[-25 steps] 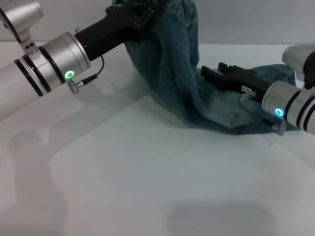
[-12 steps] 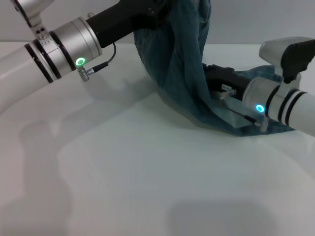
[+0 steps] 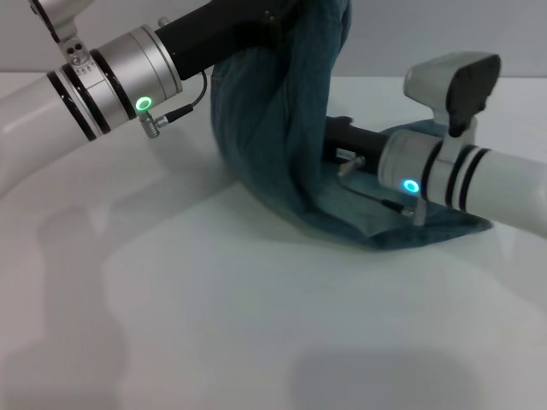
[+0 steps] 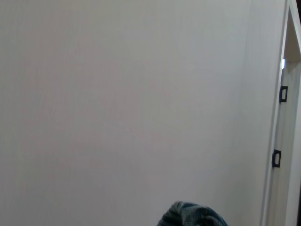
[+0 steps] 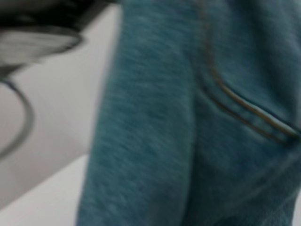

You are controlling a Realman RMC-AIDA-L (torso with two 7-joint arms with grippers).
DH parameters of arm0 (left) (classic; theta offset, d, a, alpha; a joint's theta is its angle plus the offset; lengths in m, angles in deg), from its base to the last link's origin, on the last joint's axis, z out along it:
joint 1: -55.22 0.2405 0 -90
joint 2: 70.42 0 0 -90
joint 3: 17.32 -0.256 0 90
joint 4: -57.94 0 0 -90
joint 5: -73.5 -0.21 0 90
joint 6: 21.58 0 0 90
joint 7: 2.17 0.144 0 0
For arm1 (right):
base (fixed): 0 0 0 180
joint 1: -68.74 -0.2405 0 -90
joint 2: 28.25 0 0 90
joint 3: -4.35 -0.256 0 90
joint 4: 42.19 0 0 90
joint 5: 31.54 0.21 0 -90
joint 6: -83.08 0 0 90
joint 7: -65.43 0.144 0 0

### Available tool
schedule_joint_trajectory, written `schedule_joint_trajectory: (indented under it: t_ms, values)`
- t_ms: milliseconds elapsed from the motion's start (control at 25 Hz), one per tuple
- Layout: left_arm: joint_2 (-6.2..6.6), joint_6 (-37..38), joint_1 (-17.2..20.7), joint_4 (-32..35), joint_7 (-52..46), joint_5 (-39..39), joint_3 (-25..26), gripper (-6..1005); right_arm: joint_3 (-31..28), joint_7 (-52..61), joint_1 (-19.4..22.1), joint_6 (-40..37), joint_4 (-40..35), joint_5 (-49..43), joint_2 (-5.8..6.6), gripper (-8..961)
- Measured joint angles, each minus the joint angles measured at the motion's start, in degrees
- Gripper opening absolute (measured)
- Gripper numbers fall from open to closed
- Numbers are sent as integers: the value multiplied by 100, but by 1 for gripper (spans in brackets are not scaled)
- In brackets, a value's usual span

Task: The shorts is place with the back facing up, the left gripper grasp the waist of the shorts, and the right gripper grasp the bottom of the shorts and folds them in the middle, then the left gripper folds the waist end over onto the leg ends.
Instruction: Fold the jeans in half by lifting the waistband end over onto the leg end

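While the left tool is holding one end of the shorts high, these lines are laying out the moment.

Shorts [image 3: 295, 128]: hanging as a draped column from the lifted end, with the lower part lying on the white worktop [image 3: 214, 325] toward the right side.

Left tool [image 3: 272, 19]: reaching in from the left at the top of the head view, its black claw buried in denim and, I judge, clamping the cloth, since the fabric is hanging from it; raised probably so the waist end can be carried over.

Right tool [image 3: 335, 137]: lying low over the flat part, its tip hidden behind the hanging fold, so whether it is gripping or open, I cannot tell; it is moving left behind the cloth.

Surroundings: nothing else is showing on the worktop.

In the way: the hanging cloth is draping across the right arm, which could be dragging the fold askew.
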Motion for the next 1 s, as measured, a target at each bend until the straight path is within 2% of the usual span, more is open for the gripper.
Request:
schedule_joint_trajectory:
  t_ms: [240,440,560,1000]
  values:
    - [-1,0,10,1,-15,0,-48,123,3,309,-269,-283,35,-303,-9,571]
    - [-1,0,42,1,-16,17,-48,121,-18,316,-265,-297,27,-320,-12,571]
    - [-1,0,48,1,-16,19,-48,121,-59,318,-80,-243,-63,-315,-8,571]
    - [8,-57,109,-24,10,6,-119,122,-267,304,1051,33,-1009,-223,22,571]
